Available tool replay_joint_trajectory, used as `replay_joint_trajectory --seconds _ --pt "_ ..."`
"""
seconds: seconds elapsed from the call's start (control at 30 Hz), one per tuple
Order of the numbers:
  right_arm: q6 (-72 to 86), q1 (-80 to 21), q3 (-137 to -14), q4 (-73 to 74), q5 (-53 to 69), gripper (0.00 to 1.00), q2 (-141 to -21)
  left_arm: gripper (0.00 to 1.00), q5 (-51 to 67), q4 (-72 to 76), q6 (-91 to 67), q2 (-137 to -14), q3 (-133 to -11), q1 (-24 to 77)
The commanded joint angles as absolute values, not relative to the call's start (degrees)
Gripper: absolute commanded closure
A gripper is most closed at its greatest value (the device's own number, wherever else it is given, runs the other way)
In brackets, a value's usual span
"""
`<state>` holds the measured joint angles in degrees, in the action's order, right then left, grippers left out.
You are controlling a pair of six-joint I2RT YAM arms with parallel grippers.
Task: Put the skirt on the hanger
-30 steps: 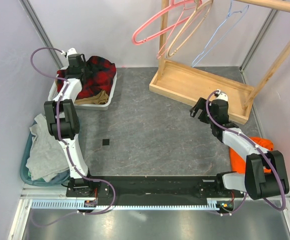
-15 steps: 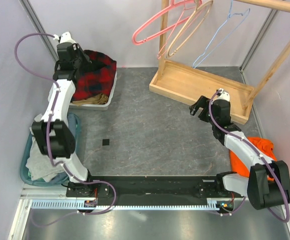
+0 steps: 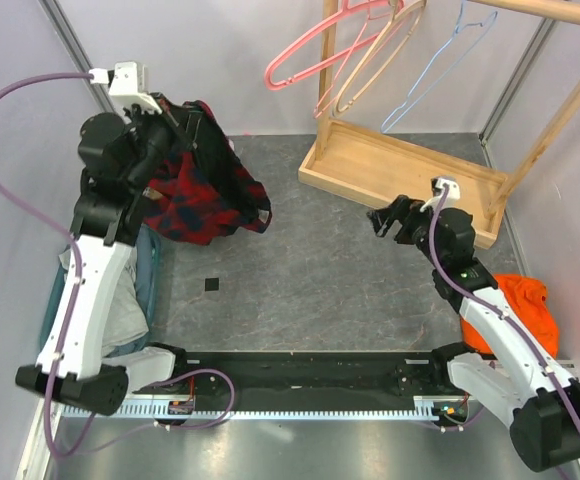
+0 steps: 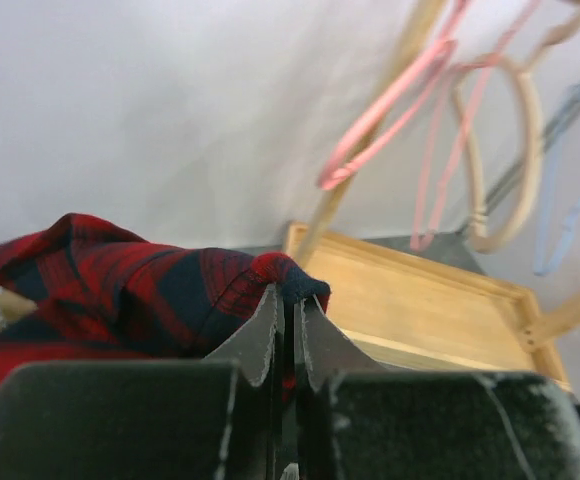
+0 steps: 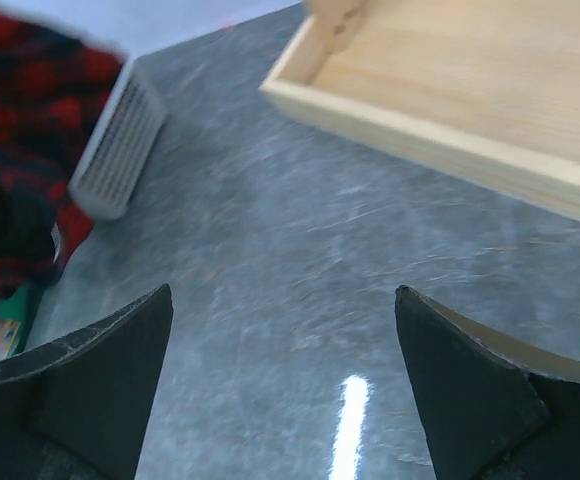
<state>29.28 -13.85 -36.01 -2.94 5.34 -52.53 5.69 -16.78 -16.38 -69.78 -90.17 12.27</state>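
Observation:
My left gripper (image 3: pixel 175 118) is raised at the back left and shut on a fold of the red-black plaid skirt (image 3: pixel 205 195), which hangs from it in the air. In the left wrist view the jaws (image 4: pixel 290 295) pinch that plaid cloth (image 4: pixel 140 280). The skirt is in plain view in the top view, hanging from my left gripper. The pink hanger (image 3: pixel 268 72) hangs on the rack at the back, also seen from the left wrist (image 4: pixel 385 115). My right gripper (image 3: pixel 380 222) hovers open over the grey table, nothing between its fingers (image 5: pixel 280 292).
A wooden rack base (image 3: pixel 400 165) stands at the back right, with a pale wooden hanger (image 3: pixel 370 60) and a light-blue hanger (image 3: pixel 440 60) above. A white basket (image 5: pixel 120 140) sits back left. Grey cloth (image 3: pixel 110 310) fills a blue basket; orange cloth (image 3: pixel 515 300) lies right.
My left arm has risen and swung rightward, lifting the plaid skirt out of the white basket. The right arm has shifted slightly left, its gripper still open.

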Motion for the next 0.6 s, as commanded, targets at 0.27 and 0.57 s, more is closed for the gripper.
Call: replay_joint_trajectory --seconds 0.27,0.57 --pt "23.7 -37.5 -42.2 -20.4 7.2 0.02 -67.0 0.98 11.5 -13.1 -17.6 -57.5 -79.5 15.4" --pt "24.3 -45.5 -50.4 -30.5 6.9 0.04 -90.1 0.98 12.0 -15.9 -17.5 -52.7 -76.2 15.4"
